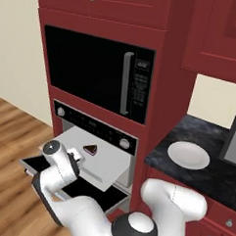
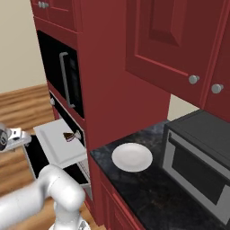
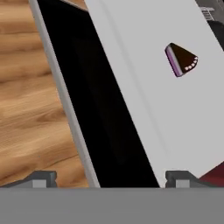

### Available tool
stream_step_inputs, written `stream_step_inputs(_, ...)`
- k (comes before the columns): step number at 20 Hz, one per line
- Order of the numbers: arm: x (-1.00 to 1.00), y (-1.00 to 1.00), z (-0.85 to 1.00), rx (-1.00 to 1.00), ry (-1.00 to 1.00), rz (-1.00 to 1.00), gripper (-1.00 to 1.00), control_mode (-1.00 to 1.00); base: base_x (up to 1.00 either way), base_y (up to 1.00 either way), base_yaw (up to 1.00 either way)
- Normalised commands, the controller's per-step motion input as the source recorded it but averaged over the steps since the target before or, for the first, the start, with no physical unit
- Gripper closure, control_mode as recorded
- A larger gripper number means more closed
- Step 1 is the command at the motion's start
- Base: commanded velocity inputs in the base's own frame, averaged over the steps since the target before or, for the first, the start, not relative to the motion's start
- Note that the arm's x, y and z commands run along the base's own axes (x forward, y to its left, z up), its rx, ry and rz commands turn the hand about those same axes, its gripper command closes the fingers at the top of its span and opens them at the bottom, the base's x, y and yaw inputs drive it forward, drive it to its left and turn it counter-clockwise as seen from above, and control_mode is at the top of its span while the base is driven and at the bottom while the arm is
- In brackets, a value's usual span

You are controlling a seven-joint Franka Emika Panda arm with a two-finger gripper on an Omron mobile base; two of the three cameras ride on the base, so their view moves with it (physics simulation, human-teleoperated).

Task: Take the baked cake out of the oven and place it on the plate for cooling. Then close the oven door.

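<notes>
- Floor [image 1: 11, 134]: wood planks at the far left, beside and under the open oven.
- Door [image 1: 36, 164]: folded down flat, its dark glass facing up, silver frame along the outer edge; in the hand view it runs as a black band [image 3: 100, 113] between the floor and the tray.
- Tool [image 3: 107, 177]: open, both fingertips [image 3: 41, 178] standing wide apart with nothing between them, poised above the door and the tray's near edge. In the left base view the hand [image 1: 57, 153] sits over the door's left part.
- Tray [image 1: 103, 161]: pale grey, pulled out of the oven [image 1: 97, 126] over the door.
- Cake [image 1: 90, 149]: lies on the tray, apart from the tool; dark brown wedge with a pink layer [image 3: 180, 59].
- Microwave [image 1: 100, 72]: black, set above the oven.
- Plate [image 1: 188, 155]: white, bare, on the dark tabletop [image 1: 205, 178] to the right of the oven column.
</notes>
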Motion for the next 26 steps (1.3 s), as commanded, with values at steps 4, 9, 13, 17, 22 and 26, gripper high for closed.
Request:
stream_step_inputs(4, -0.01, -0.21, 0.47, 0.03, 0.09, -0.10, -1.00, -1.00, 0.00, 0.00, 0.00)
stream_step_inputs(9, 0.00, -0.10, 0.21, 0.01, 0.00, -0.32, -1.00, -1.00, 0.00, 0.00, 0.00)
stream_step_inputs(13, -0.05, -0.01, 0.01, 0.00, -0.02, -0.51, -1.00, -1.00, 0.00, 0.00, 0.00)
stream_step_inputs(17, -0.14, -0.05, 0.04, 0.00, -0.18, -0.41, -1.00, -1.00, 0.00, 0.00, 0.00)
stream_step_inputs(22, -0.13, -0.09, 0.21, 0.00, -0.40, -0.29, -1.00, -1.00, 0.00, 0.00, 0.00)
stream_step_inputs(26, -0.05, -0.21, 0.16, 0.00, -0.45, -0.26, -1.00, -1.00, 0.00, 0.00, 0.00)
